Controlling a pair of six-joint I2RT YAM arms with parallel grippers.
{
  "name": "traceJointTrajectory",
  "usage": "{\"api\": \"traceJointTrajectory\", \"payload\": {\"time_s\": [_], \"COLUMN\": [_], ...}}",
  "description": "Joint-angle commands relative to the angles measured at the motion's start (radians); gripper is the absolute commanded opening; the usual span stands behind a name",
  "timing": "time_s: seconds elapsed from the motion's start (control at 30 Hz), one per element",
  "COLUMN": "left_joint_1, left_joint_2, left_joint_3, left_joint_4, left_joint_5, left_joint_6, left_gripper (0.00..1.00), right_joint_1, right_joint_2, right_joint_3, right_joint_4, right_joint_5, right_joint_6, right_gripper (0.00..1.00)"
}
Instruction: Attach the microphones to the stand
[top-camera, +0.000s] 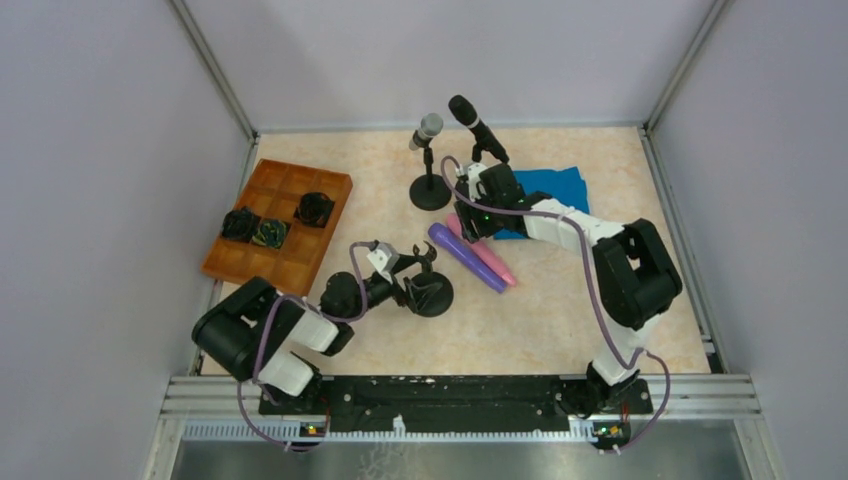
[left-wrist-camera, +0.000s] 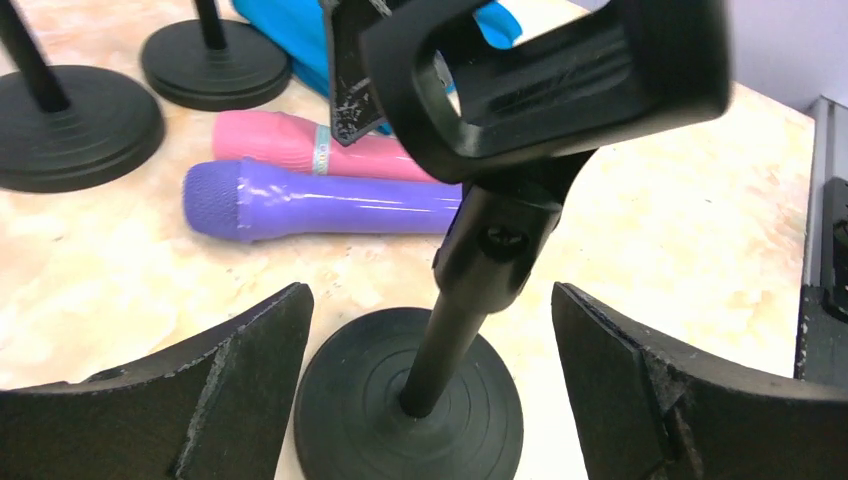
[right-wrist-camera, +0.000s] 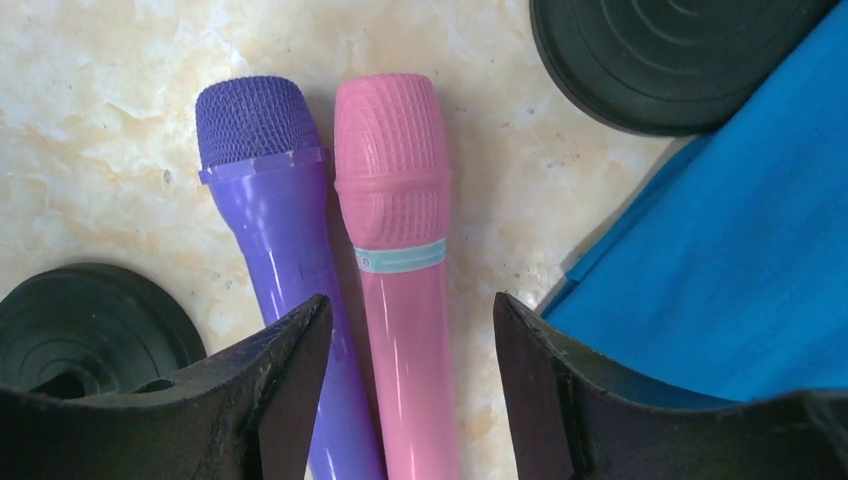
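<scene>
the right gripper (right-wrist-camera: 410, 320) hangs with fingers apart astride the pink microphone (right-wrist-camera: 395, 200), which lies on the tabletop (right-wrist-camera: 100, 100) touching the purple microphone (right-wrist-camera: 262, 170). i'd close squarely on pink alone; the purple one crowds one finger, blue cloth (right-wrist-camera: 720, 250) the other side. the left gripper (left-wrist-camera: 430, 300), fingers wide, flanks the empty stand (left-wrist-camera: 480, 250).

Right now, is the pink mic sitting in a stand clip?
No, the pink microphone lies flat on the table beside the purple microphone.
</scene>
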Motion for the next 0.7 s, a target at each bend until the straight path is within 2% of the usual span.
{"api": "traceJointTrajectory", "payload": {"time_s": [0.0,0.13,0.37,0.5,0.57,0.67], "left_joint_1": [-0.001,-0.002,-0.007,-0.007,-0.007,-0.008], "left_joint_2": [-0.181,-0.399,-0.821,-0.944,-0.960,-0.966], "left_joint_3": [-0.065,-0.110,-0.086,-0.037,-0.002,0.059], "left_joint_4": [-0.121,-0.284,-0.695,-0.844,-0.896,-0.954], "left_joint_5": [-0.125,-0.214,-0.420,-0.480,-0.491,-0.503], "left_joint_6": [-0.006,-0.025,0.021,0.037,0.033,0.022], "left_gripper": [0.95,0.95,0.96,0.98,0.99,0.98], "right_joint_1": [-0.009,-0.010,-0.009,-0.009,-0.010,-0.010], "right_joint_2": [0.037,0.089,0.171,0.200,0.202,0.174], "right_joint_3": [0.061,0.089,0.111,0.107,0.099,0.074], "right_joint_4": [-0.012,-0.029,-0.036,-0.037,-0.034,0.005], "right_joint_5": [-0.012,0.000,0.009,0.026,0.025,0.014], "right_joint_6": [-0.054,-0.070,-0.072,-0.074,-0.073,-0.054], "right_gripper": [0.60,0.59,0.53,0.50,0.44,0.15]}}
